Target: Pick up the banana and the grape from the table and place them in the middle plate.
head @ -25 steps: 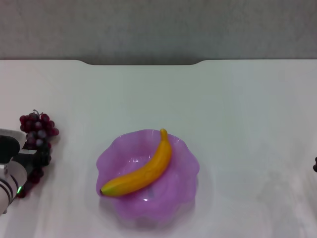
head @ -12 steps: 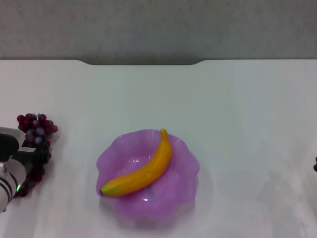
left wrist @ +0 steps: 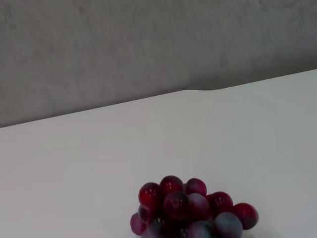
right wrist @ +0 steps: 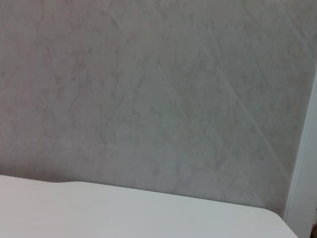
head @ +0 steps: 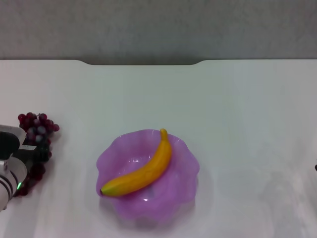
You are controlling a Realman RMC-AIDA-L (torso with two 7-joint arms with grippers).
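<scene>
Banana [head: 142,171], smooth and curved, lies in the scalloped purple middle plate [head: 185,191]; left gripper [head: 33,153] (grip unclear) covers the knobbly grape [head: 35,130] at nine o'clock.

The left gripper [head: 35,151] covers the middle of the long bunch of dark red-purple grapes [head: 37,125], and whether it grips them can't be made out. In the left wrist view the picture's edge cuts off the bunch. The right gripper is barely a dark speck at the head view's edge.
</scene>
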